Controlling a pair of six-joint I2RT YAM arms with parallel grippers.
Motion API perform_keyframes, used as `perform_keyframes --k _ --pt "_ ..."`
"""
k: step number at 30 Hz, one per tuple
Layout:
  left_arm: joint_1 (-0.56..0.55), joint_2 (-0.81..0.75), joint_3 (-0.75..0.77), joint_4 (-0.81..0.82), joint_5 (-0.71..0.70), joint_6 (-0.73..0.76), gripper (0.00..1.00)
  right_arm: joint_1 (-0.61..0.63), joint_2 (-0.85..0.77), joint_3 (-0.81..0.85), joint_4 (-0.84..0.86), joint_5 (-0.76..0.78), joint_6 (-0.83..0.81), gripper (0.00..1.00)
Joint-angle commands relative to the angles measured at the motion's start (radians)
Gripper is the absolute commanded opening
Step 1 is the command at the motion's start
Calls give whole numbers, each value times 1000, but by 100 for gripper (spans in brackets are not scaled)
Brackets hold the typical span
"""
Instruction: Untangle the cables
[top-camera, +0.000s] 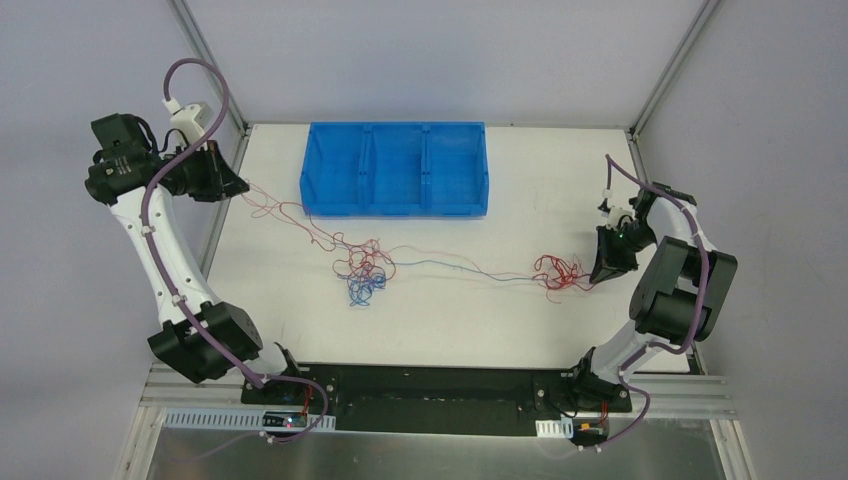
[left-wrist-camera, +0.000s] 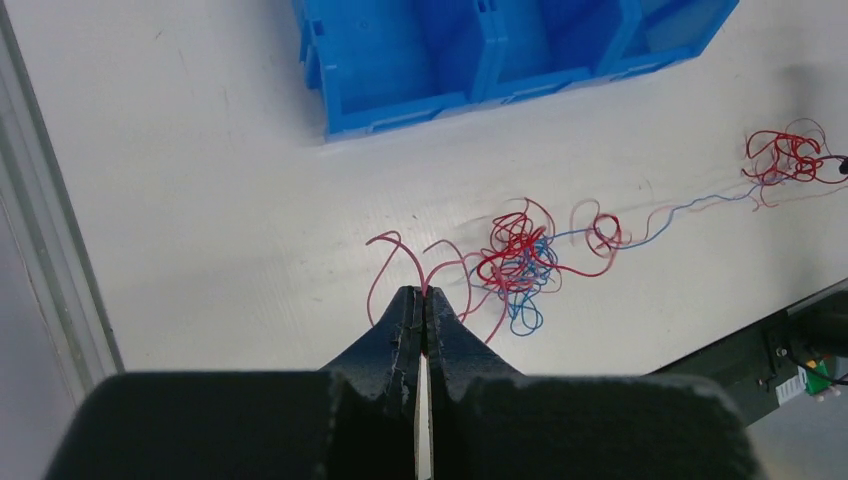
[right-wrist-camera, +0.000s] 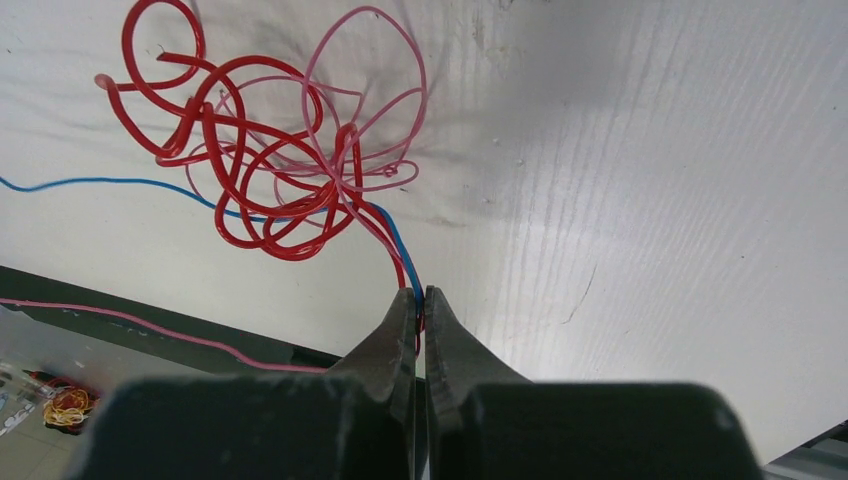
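Your left gripper (top-camera: 236, 186) hung over the far-left edge of the table (top-camera: 460, 325), its fingers pressed together on red strands of the cables (top-camera: 366, 272). From there the strands trailed across the white surface to a red-and-blue knot at mid-table, just in front of the blue three-compartment bin (top-camera: 395, 208). Thin blue and red lines stretched rightward from that knot to a smaller red snarl. There your right gripper (top-camera: 598, 280), low near the table's right side, pinched a red and a blue strand between fingers closed tip to tip. Both snarls lay on the table, well apart.
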Motion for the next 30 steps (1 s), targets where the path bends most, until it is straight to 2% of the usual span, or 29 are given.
perform_keyframes --k 1,4,6,8,10,12,14,17,21,24,25,28,30 --pt "8 25 125 -46 78 11 0 -8 -32 13 -41 19 -51 0" --pt "-2 23 135 -56 224 -36 0 -2 -34 27 -115 -100 -105 0" --pt "-76 -11 96 -56 275 -66 0 27 -46 54 -179 -229 -128 0" --pt "-201 -52 45 -50 276 -94 0 64 -82 79 -217 -351 -146 19" --pt "-313 -91 -19 20 282 -196 0 100 -137 94 -205 -470 -128 40" --pt "-406 -132 -101 123 270 -316 0 140 -177 112 -180 -522 -100 49" --pt "-469 -157 -174 169 245 -353 0 184 -192 133 -161 -521 -79 54" --pt "-545 -191 -297 171 175 -305 0 231 -173 152 -147 -445 -80 62" --pt "-650 -197 -450 171 77 -188 0 233 -94 142 -115 -312 -59 63" --pt "-747 -157 -512 197 20 -156 0 233 -40 114 -90 -210 -72 66" --pt "-757 -142 -529 216 24 -165 3 232 -28 102 -75 -180 -75 67" --pt "-769 -89 -543 268 50 -189 36 232 -4 61 -10 -154 -64 74" --pt "-775 -65 -536 298 53 -181 50 241 22 60 25 -183 -31 75"
